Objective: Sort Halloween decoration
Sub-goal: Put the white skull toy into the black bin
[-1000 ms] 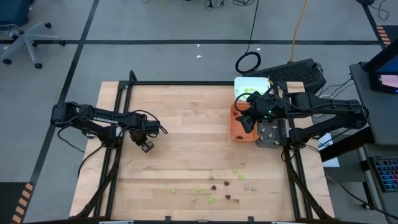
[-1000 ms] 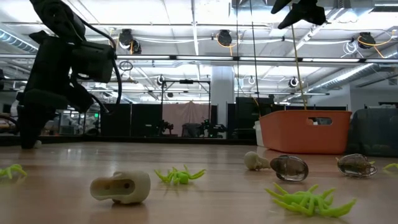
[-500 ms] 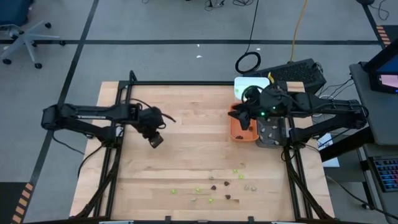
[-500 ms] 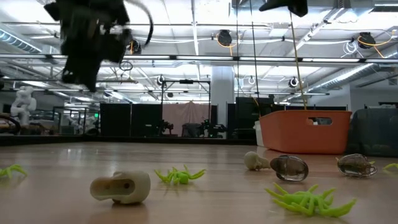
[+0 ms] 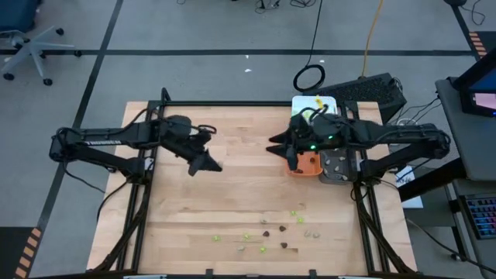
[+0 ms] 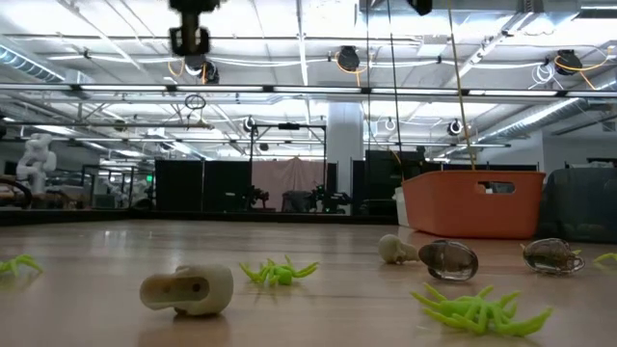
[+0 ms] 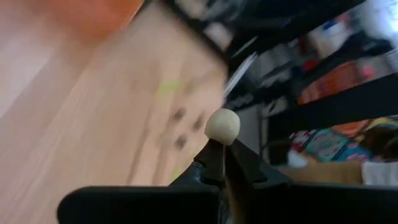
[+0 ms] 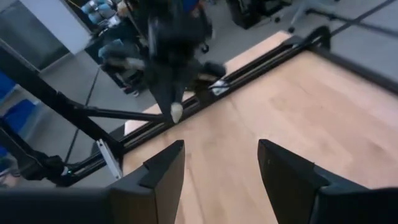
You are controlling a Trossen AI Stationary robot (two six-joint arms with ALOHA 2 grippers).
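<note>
Left tool point(image 5: 215, 166): raised over the middle of the counter point(image 5: 232, 194), fingers pressed together on a small pale beige piece point(image 7: 222, 125); in the left wrist view the piece sits at the very fingertips, with the background blurred.
Left tool, low view: only a dark part of it shows at the upper edge; the rest is cut off.
Halloween decoration on the counter: scattered near the front edge, right of centre, well apart from both tools; lime-green spiders point(image 6: 278, 273), dark pieces point(image 5: 265, 232) and pale beige pieces point(image 6: 187, 289).
Detail from above: the pieces are too small to make out shapes.
Right tool point(image 5: 273, 145): above the counter just left of the orange tray point(image 5: 308, 164), fingers spread apart with nothing between them, pointing toward the left tool.
Orange tray: partly hidden under the right arm.
White tray point(image 5: 306, 104): behind the orange one, mostly covered by the arm.
Grey tray point(image 5: 338, 167): right of the orange tray, contents unclear.
</note>
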